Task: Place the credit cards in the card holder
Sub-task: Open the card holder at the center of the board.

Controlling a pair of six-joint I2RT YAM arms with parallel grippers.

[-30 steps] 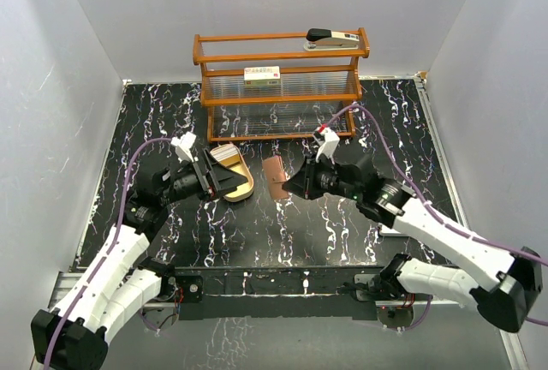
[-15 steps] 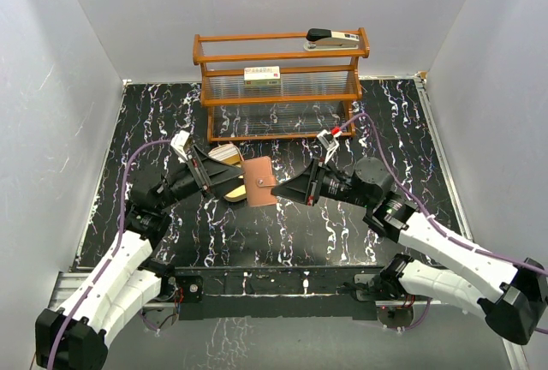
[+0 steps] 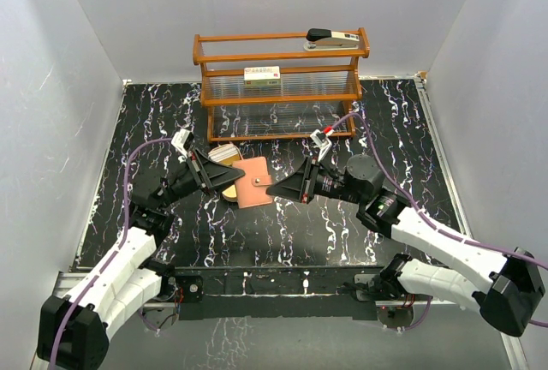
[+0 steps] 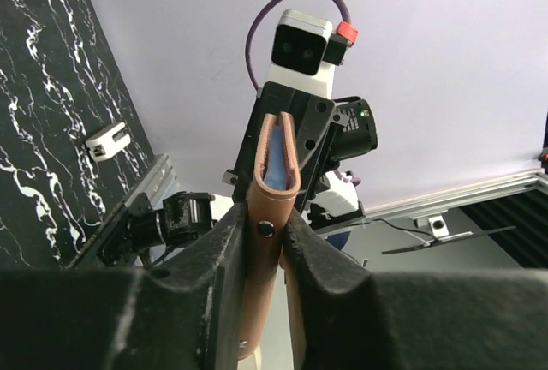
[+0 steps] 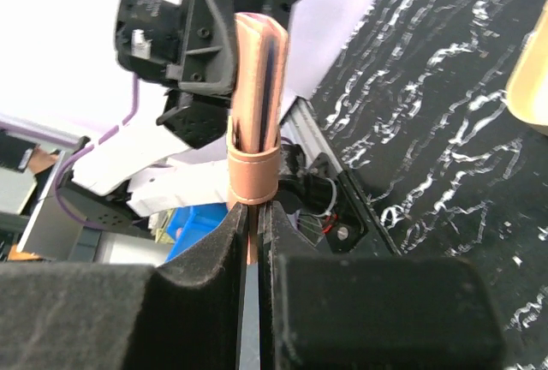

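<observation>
Pinching the holder [image 3: 254,183] between left gripper [image 3: 232,183] and right gripper [image 3: 273,188], both clamped on it, blue card [image 4: 276,161] tucked inside.

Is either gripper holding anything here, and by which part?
Both hold the reddish-brown leather-look card holder: the right gripper pinches the edge by its closing tab, and the left gripper clamps the opposite edge.

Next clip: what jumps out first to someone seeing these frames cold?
The reddish-brown card holder, gripped from both sides mid-table by the left gripper and right gripper. The left wrist view shows a light blue card inside it. Behind stands a wooden rack with a stapler on top.
</observation>
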